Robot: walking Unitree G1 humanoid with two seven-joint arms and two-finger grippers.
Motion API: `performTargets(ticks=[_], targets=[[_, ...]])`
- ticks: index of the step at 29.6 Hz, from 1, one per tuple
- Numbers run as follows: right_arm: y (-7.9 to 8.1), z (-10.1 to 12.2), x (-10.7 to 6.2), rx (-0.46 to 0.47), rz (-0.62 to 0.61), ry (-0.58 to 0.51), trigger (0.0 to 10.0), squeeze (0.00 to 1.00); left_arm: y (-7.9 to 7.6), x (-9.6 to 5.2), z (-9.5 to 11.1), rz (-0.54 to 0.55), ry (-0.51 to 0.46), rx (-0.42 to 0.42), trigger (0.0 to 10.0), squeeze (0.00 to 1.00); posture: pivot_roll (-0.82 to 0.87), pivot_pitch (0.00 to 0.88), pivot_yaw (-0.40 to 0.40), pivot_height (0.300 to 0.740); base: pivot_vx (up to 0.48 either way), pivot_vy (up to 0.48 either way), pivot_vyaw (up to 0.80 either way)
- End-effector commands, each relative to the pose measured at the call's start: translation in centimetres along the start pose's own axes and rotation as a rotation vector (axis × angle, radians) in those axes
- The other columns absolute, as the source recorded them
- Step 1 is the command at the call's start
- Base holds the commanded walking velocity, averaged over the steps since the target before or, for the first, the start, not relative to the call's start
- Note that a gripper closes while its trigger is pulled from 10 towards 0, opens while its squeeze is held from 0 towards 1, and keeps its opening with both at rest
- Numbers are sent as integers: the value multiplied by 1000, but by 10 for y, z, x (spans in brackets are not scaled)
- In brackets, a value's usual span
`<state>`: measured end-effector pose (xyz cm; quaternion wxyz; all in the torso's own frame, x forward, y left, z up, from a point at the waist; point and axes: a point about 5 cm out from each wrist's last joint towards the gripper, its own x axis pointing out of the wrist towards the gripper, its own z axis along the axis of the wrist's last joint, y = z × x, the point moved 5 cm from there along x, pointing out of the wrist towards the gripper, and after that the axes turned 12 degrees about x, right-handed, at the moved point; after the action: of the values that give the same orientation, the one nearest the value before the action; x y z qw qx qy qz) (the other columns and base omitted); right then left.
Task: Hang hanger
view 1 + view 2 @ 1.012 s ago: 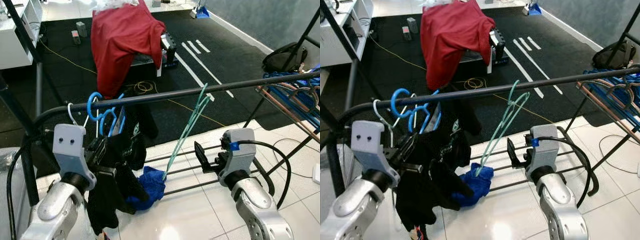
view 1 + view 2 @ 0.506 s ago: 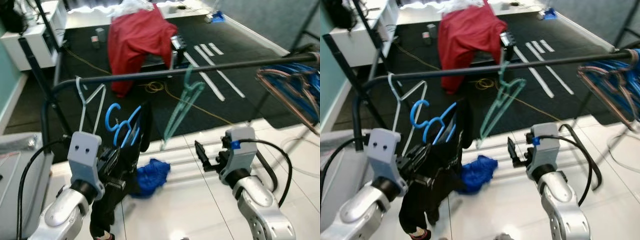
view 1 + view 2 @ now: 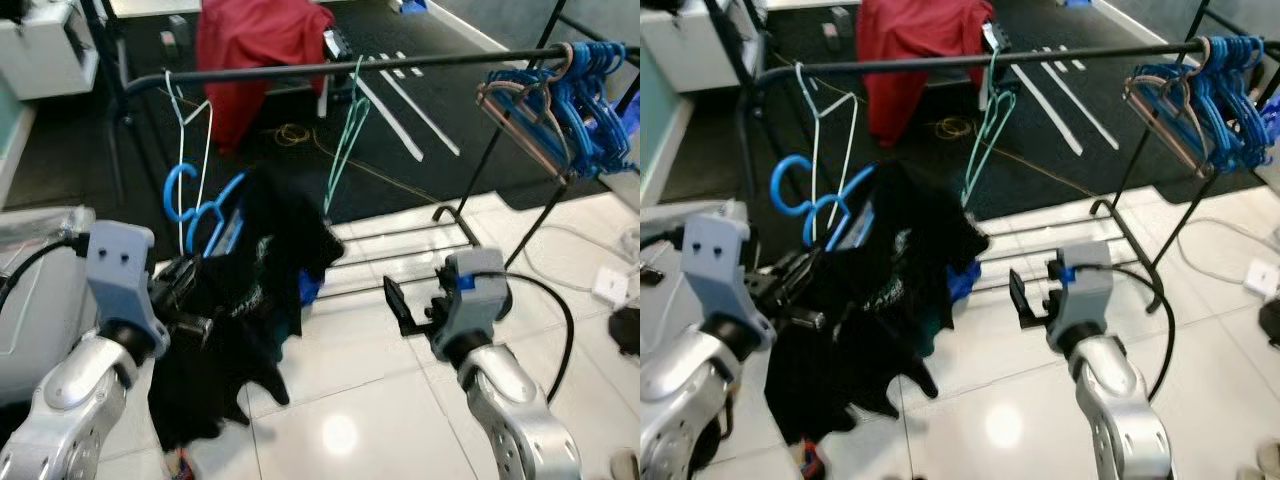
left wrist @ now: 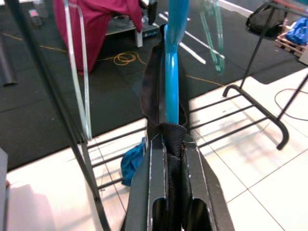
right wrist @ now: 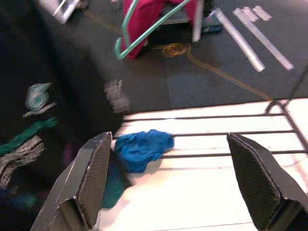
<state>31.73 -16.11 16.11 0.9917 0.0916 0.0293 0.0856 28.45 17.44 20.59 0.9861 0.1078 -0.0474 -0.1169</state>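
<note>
— So was the blue plastic hanger hung?
— Not yet; the left end effector clamped it, black garment attached, below the black rail. The right end effector gaped empty

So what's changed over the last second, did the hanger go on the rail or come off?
The blue hanger with the black garment has neither gone on the rail nor come off; it now sits below, clamped in the left gripper. The right gripper stays open and empty. The green hanger still hangs.
</note>
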Motion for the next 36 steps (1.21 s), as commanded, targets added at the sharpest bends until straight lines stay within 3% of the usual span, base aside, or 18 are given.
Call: performTargets(ticks=[1, 6, 8, 13, 18, 21, 22, 25, 32, 35, 36], targets=[[-2, -4, 2, 7, 6, 8, 10000, 0, 4, 0, 4, 4, -26, 5, 10000, 0, -101, 112, -35, 740, -476, 0, 0], [8, 12, 15, -26, 118, -26, 10000, 0, 15, -4, 10, -122, -27, 64, 10000, 0, -91, 102, -35, 740, -457, 0, 0], [11, 20, 19, 50, 229, -7, 10000, 0, 23, -6, 15, -193, -37, 122, 10000, 0, -88, 99, -32, 740, 0, 0, 0], [11, 28, 17, 111, 352, 24, 10000, 0, 34, -7, 21, -256, -53, 201, 10000, 0, -90, 96, -31, 740, 0, 0, 0], [13, 37, -7, 135, 598, 104, 10000, 0, 47, -9, 38, -363, -85, 321, 10000, 0, -98, 87, -28, 740, 0, 0, 0], [8, 47, -21, 114, 701, 141, 10000, 0, 43, -21, 52, -525, -104, 325, 10000, 0, -97, 83, -29, 740, 0, 0, 0], [8, 47, -21, 114, 701, 141, 10000, 0, 43, -21, 52, -525, -104, 325, 10000, 0, -97, 83, -29, 740, 0, 0, 0], [3, 56, -30, 97, 774, 161, 10000, 0, 36, -35, 64, -694, -109, 321, 10000, 0, -95, 80, -27, 740, 0, 0, 0], [-2, 55, -32, 4, 791, 219, 10000, 0, 33, -40, 71, -805, -123, 343, 10000, 0, -88, 74, -23, 740, 0, 0, 0], [-15, 50, -19, -143, 687, 231, 10000, 0, 31, -41, 69, -838, -116, 353, 10000, 0, -86, 74, -18, 740, 0, 0, 0], [-15, 50, -19, -143, 687, 231, 10000, 0, 31, -41, 69, -838, -116, 353, 10000, 0, -86, 74, -18, 740, 0, 0, 0]])
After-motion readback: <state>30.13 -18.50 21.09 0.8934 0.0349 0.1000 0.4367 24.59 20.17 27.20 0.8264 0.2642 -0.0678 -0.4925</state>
